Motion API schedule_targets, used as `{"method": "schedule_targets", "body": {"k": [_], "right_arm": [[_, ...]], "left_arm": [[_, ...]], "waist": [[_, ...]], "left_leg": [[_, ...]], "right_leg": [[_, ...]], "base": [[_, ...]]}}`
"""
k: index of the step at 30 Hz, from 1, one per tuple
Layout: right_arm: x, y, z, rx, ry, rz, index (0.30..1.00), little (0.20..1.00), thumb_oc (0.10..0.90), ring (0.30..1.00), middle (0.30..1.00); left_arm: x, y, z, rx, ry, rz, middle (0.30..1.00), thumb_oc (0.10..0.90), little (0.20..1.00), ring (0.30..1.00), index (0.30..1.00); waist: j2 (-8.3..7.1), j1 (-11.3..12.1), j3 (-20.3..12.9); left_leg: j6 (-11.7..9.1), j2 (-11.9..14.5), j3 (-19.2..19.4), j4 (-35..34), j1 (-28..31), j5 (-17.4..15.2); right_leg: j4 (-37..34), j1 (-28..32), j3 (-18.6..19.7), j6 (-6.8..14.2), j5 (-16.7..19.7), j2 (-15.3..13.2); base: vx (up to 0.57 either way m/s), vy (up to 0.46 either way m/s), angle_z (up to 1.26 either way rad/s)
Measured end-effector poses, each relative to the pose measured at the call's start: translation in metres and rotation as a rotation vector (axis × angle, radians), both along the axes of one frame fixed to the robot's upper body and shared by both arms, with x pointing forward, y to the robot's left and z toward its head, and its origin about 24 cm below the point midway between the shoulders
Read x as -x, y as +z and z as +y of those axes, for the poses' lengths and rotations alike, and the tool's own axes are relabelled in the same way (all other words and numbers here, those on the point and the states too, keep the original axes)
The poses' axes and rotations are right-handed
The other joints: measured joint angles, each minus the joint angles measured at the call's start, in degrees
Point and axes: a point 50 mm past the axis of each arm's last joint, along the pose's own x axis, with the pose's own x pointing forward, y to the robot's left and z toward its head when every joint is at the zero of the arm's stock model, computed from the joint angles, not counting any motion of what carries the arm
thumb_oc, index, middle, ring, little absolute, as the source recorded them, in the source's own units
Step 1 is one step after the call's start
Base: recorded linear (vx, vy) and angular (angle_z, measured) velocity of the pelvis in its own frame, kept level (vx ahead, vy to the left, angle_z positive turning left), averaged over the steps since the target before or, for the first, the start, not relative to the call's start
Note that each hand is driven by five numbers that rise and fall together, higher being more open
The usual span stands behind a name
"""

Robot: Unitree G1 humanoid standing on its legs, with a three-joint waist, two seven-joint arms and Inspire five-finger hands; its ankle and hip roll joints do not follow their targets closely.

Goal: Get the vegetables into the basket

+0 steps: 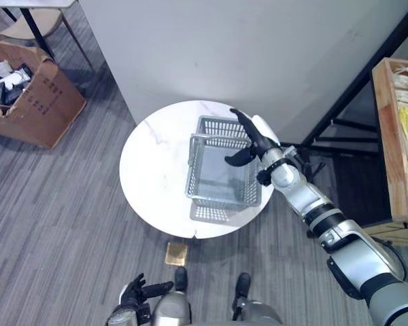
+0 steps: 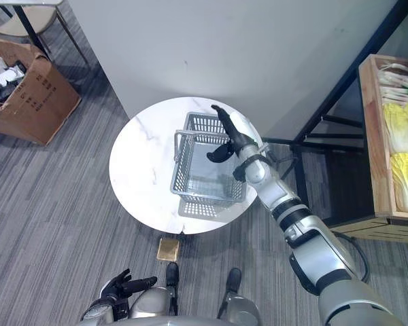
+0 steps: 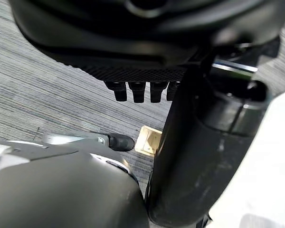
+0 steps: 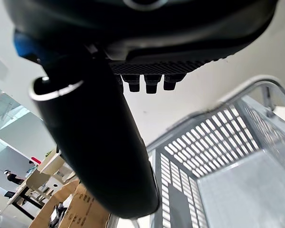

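A grey plastic basket (image 1: 222, 193) stands empty on the right half of a round white marble table (image 1: 149, 170). My right hand (image 1: 255, 139) hovers over the basket's far right rim, open, fingers straight and thumb sticking out over the inside, holding nothing. In the right wrist view the basket's slatted wall (image 4: 218, 156) lies just past the thumb. Pale yellow-green cabbages (image 2: 402, 129) lie in a wooden shelf crate (image 2: 377, 170) at the far right, well away from the table. My left hand (image 1: 132, 292) hangs a little above table height at the lower left, open and empty.
A small tan block (image 1: 176, 253) lies on the grey floor at the table's near edge. An open cardboard box (image 1: 34, 102) of odds and ends sits at the far left. A black metal frame (image 1: 347, 102) slants between the table and the crate. A grey wall stands behind the table.
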Motion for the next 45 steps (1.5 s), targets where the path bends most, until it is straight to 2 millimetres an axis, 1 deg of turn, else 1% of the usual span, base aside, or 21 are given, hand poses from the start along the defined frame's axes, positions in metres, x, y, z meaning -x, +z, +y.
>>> {"method": "schedule_targets", "body": {"k": [1, 5, 9, 14, 15, 16, 17, 20, 21, 23, 27, 31, 37, 38, 40, 43, 44, 45], "right_arm": [[-0.002, 0.005, -0.004, 0.019, -0.014, -0.023, 1.0, 1.0, 0.9, 1.0, 1.0], [-0.005, 0.012, -0.011, 0.073, -0.027, -0.058, 1.0, 1.0, 0.9, 1.0, 1.0], [-0.008, 0.007, -0.021, 0.123, -0.061, -0.038, 1.0, 1.0, 0.9, 1.0, 1.0], [-0.011, 0.001, -0.024, 0.288, -0.056, -0.011, 1.0, 1.0, 0.9, 1.0, 1.0], [-0.011, 0.001, -0.024, 0.294, -0.058, -0.012, 0.616, 0.616, 0.625, 0.616, 0.616], [-0.012, 0.0, -0.025, 0.301, -0.06, -0.009, 0.3, 0.3, 0.4, 0.3, 0.3], [-0.014, 0.0, -0.028, 0.334, -0.07, -0.006, 0.3, 0.3, 0.4, 0.3, 0.3], [-0.014, 0.001, -0.034, 0.36, -0.077, -0.012, 0.3, 0.3, 0.4, 0.3, 0.3], [-0.013, 0.0, -0.041, 0.415, -0.076, -0.011, 0.3, 0.3, 0.4, 0.3, 0.3], [-0.012, -0.001, -0.047, 0.45, -0.082, -0.01, 0.3, 0.3, 0.4, 0.3, 0.3], [-0.012, 0.0, -0.047, 0.474, -0.078, -0.023, 0.3, 0.3, 0.4, 0.3, 0.3], [-0.012, -0.005, -0.046, 0.458, -0.086, -0.011, 0.3, 0.3, 0.4, 0.3, 0.3], [-0.01, -0.013, -0.043, 0.481, -0.052, 0.039, 0.3, 0.3, 0.4, 0.3, 0.3], [-0.009, -0.013, -0.041, 0.496, -0.035, 0.042, 0.3, 0.3, 0.4, 0.3, 0.3], [0.001, -0.009, -0.03, 0.501, 0.056, -0.008, 0.3, 0.3, 0.4, 0.3, 0.3], [0.013, 0.001, -0.005, 0.47, 0.195, -0.089, 0.3, 0.3, 0.4, 0.3, 0.3], [0.015, 0.003, -0.001, 0.471, 0.217, -0.102, 0.3, 0.3, 0.4, 0.3, 0.3], [0.031, 0.011, 0.003, 0.462, 0.29, -0.142, 0.3, 0.3, 0.4, 0.3, 0.3]], "left_arm": [[-0.004, 0.001, -0.001, -0.001, -0.015, -0.008, 1.0, 0.9, 1.0, 1.0, 1.0], [-0.008, 0.002, -0.003, -0.004, -0.024, -0.022, 1.0, 0.9, 1.0, 1.0, 1.0], [-0.013, 0.003, -0.004, -0.02, -0.026, -0.026, 1.0, 0.9, 1.0, 1.0, 1.0], [-0.017, 0.004, -0.005, -0.019, -0.027, -0.036, 1.0, 0.9, 1.0, 1.0, 1.0], [-0.018, 0.004, -0.005, -0.017, -0.023, -0.039, 1.0, 0.9, 1.0, 1.0, 1.0], [-0.018, 0.004, -0.005, -0.015, -0.02, -0.04, 1.0, 0.9, 1.0, 1.0, 1.0], [-0.019, 0.005, -0.006, -0.013, -0.017, -0.045, 1.0, 0.9, 1.0, 1.0, 1.0], [-0.02, 0.005, -0.006, -0.017, -0.032, -0.05, 1.0, 0.9, 1.0, 1.0, 1.0], [-0.02, 0.005, -0.007, -0.021, -0.043, -0.051, 1.0, 0.9, 1.0, 1.0, 1.0], [-0.021, 0.006, -0.007, -0.022, -0.049, -0.054, 1.0, 0.9, 1.0, 1.0, 1.0], [-0.021, 0.005, -0.007, -0.022, -0.051, -0.052, 1.0, 0.9, 1.0, 1.0, 1.0], [-0.021, 0.005, -0.008, -0.025, -0.058, -0.044, 1.0, 0.9, 1.0, 1.0, 1.0], [-0.025, 0.006, -0.009, -0.055, -0.14, -0.045, 1.0, 0.9, 1.0, 1.0, 1.0], [-0.025, 0.006, -0.009, -0.059, -0.145, -0.044, 1.0, 0.9, 1.0, 1.0, 1.0], [-0.026, 0.007, -0.008, -0.063, -0.142, -0.045, 1.0, 0.9, 1.0, 1.0, 1.0], [-0.021, 0.005, -0.006, -0.062, -0.127, -0.026, 1.0, 0.9, 1.0, 1.0, 1.0], [-0.02, 0.005, -0.005, -0.063, -0.124, -0.023, 1.0, 0.9, 1.0, 1.0, 1.0], [-0.019, 0.005, -0.004, -0.068, -0.137, -0.018, 1.0, 0.9, 1.0, 1.0, 1.0]], "waist": [[0.25, 0.3, 0.5], [0.57, 1.1, 0.9], [1.04, 1.5, 1.4], [1.16, 1.5, 1.7], [1.16, 1.5, 1.9], [1.16, 1.5, 2.1], [1.15, 1.7, 2.4], [1.19, 2.0, 2.7], [1.27, 2.6, 2.8], [1.29, 2.8, 2.8], [1.38, 2.9, 2.8], [1.37, 2.8, 2.8], [1.29, 2.7, 2.7], [1.25, 2.6, 2.7], [1.09, 2.0, 2.6], [0.86, 0.8, 2.5], [0.67, 0.4, 2.3], [0.4, 0.1, 2.1]], "left_leg": [[0.0, 0.0, -0.1, 0.0, -0.2, 0.1], [0.0, 0.0, -0.2, 0.0, -1.3, 0.2], [0.0, 0.0, -0.3, 0.0, -2.2, 0.2], [0.0, 0.1, -0.4, 0.0, -2.8, 0.2], [0.0, 0.1, -0.4, 0.0, -2.8, 0.2], [0.0, 0.1, -0.4, 0.0, -2.8, 0.2], [-0.1, 0.1, -0.6, 0.0, -2.9, 0.2], [-0.1, 0.0, -0.8, 0.0, -3.0, 0.3], [-0.1, 0.0, -0.9, 0.0, -3.0, 0.3], [-0.1, 0.0, -1.1, 0.0, -3.1, 0.4], [-0.1, 0.0, -1.2, 0.0, -3.1, 0.4], [-0.1, 0.0, -1.1, 0.0, -3.0, 0.4], [-0.1, 0.0, -1.1, 0.0, -1.1, 0.4], [-0.1, 0.0, -1.1, 0.0, -1.0, 0.4], [-0.1, 0.0, -1.1, 0.0, -0.6, 0.4], [-0.1, 0.1, -0.9, 0.0, -0.1, 0.4], [-0.1, 0.1, -0.8, 0.0, 0.1, 0.4], [-0.1, 0.1, -0.7, 0.0, 0.2, 0.4]], "right_leg": [[0.0, -0.2, -0.1, 0.0, 0.0, 0.0], [0.0, -1.2, -0.2, 0.0, 0.0, 0.0], [0.0, -2.0, -0.4, 0.0, 0.0, 0.0], [0.0, -2.6, -0.6, 0.0, 0.0, 0.0], [0.0, -2.6, -0.6, 0.0, 0.0, 0.0], [0.0, -2.6, -0.7, -0.1, 0.0, 0.0], [0.0, -2.6, -0.8, 0.0, 0.0, 0.0], [0.0, -2.6, -1.0, -0.1, 0.0, 0.0], [0.0, -2.5, -1.1, -0.1, 0.0, 0.0], [0.0, -2.5, -1.3, -0.1, 0.0, 0.0], [0.0, -2.5, -1.3, -0.1, 0.0, 0.0], [0.0, -2.3, -1.3, -0.1, 0.0, 0.0], [0.0, -0.4, -1.3, -0.1, 0.0, 0.0], [0.0, -0.3, -1.2, -0.1, 0.0, 0.0], [0.0, 0.0, -1.2, -0.1, 0.0, 0.0], [0.0, 0.4, -0.9, -0.1, 0.0, 0.1], [0.0, 0.4, -0.8, -0.1, 0.0, 0.1], [0.0, 0.6, -0.8, -0.1, 0.0, 0.1]], "base": [[-0.04, 0.029, 0.07], [0.0, 0.0, 0.0], [0.0, 0.0, 0.0], [0.0, 0.0, 0.0], [0.0, 0.0, 0.0], [0.0, 0.0, 0.0], [-0.01, 0.0, 0.05], [0.0, 0.005, 0.05], [0.0, 0.0, 0.0], [0.0, 0.004, 0.04], [0.0, 0.0, 0.01], [0.02, 0.0, 0.0], [0.03, 0.001, 0.0], [0.03, 0.001, 0.0], [0.0, 0.0, 0.0], [0.02, 0.0, -0.05], [0.03, -0.007, -0.03], [0.03, -0.013, -0.04]]}}
